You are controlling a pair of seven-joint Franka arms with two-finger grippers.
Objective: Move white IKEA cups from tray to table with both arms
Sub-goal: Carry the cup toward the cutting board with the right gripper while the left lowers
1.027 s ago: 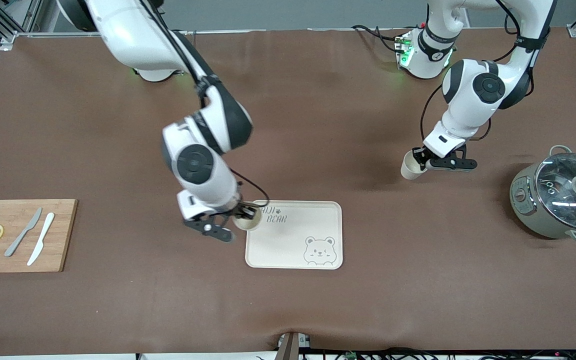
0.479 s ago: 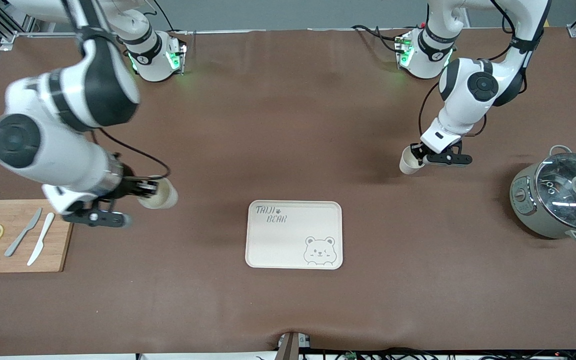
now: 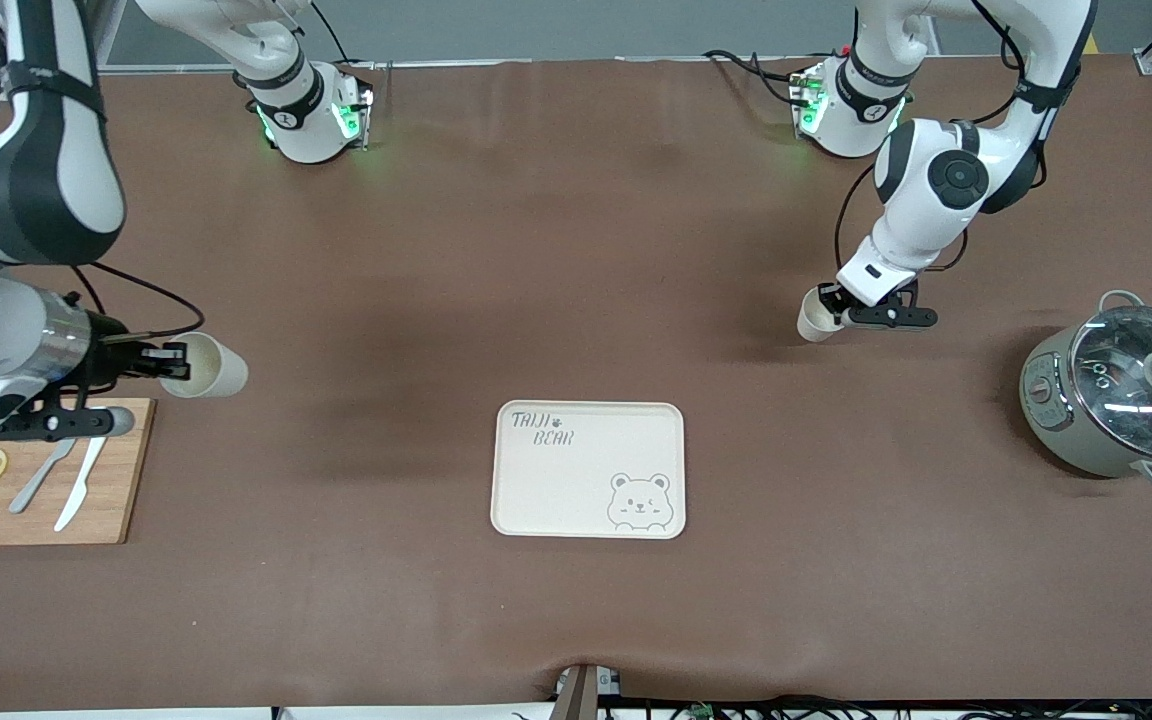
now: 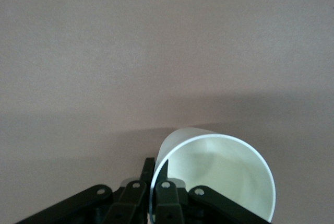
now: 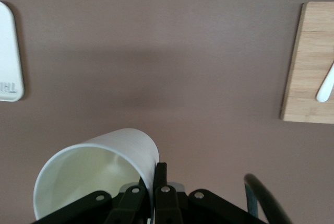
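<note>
Both cups are off the tray [image 3: 588, 470]: your left claw [image 3: 841, 314] pinches one cup [image 3: 816, 322], your right claw [image 3: 172, 364] the other cup [image 3: 204, 368], each over bare surface [image 3: 556, 250]; next, lower upright and release.

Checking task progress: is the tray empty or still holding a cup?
Empty. The tray shows only its bear drawing; each pincer, left and right, grips a white cup off it.

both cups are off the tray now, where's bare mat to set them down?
Right gripper holds a cup over bare table between cutting board and tray. Left gripper holds its cup over bare mat between tray and pot. It is crowded only at the board and the pot.
</note>
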